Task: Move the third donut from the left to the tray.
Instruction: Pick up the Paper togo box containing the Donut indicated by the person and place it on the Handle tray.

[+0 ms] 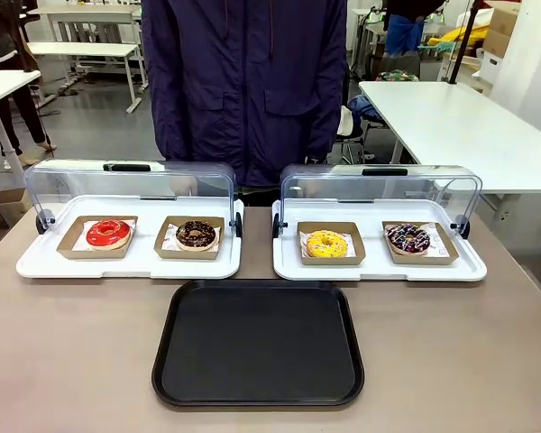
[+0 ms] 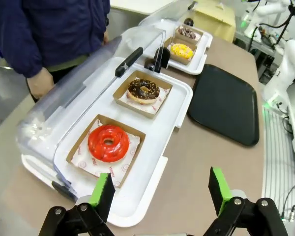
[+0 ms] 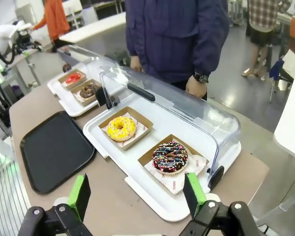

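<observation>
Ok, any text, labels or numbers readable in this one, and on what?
Paper liner under the chocolate sprinkled donut: red print, possibly "YUMMY", blurred.
Second liner under the red-iced donut: red print, too small to read.
Black tray: no text visible.

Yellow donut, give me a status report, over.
Left gripper open, right gripper open, both empty. Yellow donut in its cardboard holder on the right-hand white tray, clear lid rolled back. Nothing between it and the black tray.
</observation>
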`<state>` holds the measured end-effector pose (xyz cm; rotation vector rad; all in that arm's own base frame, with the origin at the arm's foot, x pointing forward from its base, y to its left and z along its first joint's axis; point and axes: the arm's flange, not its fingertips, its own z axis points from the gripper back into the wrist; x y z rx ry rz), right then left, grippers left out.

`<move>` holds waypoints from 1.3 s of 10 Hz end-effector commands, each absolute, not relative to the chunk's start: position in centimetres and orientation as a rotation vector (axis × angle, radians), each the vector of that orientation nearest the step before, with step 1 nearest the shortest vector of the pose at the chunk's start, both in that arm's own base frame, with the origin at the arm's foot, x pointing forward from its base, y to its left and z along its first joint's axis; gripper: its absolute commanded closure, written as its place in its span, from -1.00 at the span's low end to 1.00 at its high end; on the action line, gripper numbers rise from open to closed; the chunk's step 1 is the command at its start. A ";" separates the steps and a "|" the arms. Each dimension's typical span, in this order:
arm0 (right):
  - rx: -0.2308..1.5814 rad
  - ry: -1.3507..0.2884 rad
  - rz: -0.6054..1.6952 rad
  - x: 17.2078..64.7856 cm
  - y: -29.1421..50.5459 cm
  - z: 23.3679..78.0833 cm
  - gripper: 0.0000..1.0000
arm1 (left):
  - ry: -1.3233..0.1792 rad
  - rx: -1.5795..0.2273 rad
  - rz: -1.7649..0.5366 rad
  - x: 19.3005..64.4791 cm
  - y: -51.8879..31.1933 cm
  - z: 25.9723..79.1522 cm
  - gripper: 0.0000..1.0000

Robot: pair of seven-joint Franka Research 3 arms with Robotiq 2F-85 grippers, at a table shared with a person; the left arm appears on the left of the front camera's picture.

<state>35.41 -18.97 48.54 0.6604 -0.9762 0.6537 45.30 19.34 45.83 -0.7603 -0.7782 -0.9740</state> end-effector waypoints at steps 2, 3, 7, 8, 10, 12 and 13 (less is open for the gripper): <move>0.663 -1.006 0.664 35.4 -18.9 48.4 -1.00 | -0.836 -0.801 -0.979 45.6 19.9 45.9 -1.00; 0.666 -1.009 0.663 35.2 -19.0 48.3 -1.00 | -0.858 -0.806 -0.966 45.4 20.2 45.8 -1.00; 0.663 -1.008 0.651 35.4 -19.1 48.3 -1.00 | -0.881 -0.745 -0.925 44.8 18.5 46.6 -1.00; 0.661 -1.001 0.651 35.4 -18.9 48.2 -1.00 | -0.884 -0.730 -0.913 44.3 18.4 46.8 -1.00; 0.662 -0.968 0.632 35.0 -19.0 48.2 -1.00 | -0.855 -0.752 -0.944 45.2 19.3 46.7 -1.00; 0.662 -0.968 0.632 35.0 -19.0 48.2 -1.00 | -0.855 -0.752 -0.944 45.2 19.3 46.7 -1.00; 0.662 -0.968 0.632 35.0 -19.0 48.2 -1.00 | -0.855 -0.752 -0.944 45.2 19.3 46.7 -1.00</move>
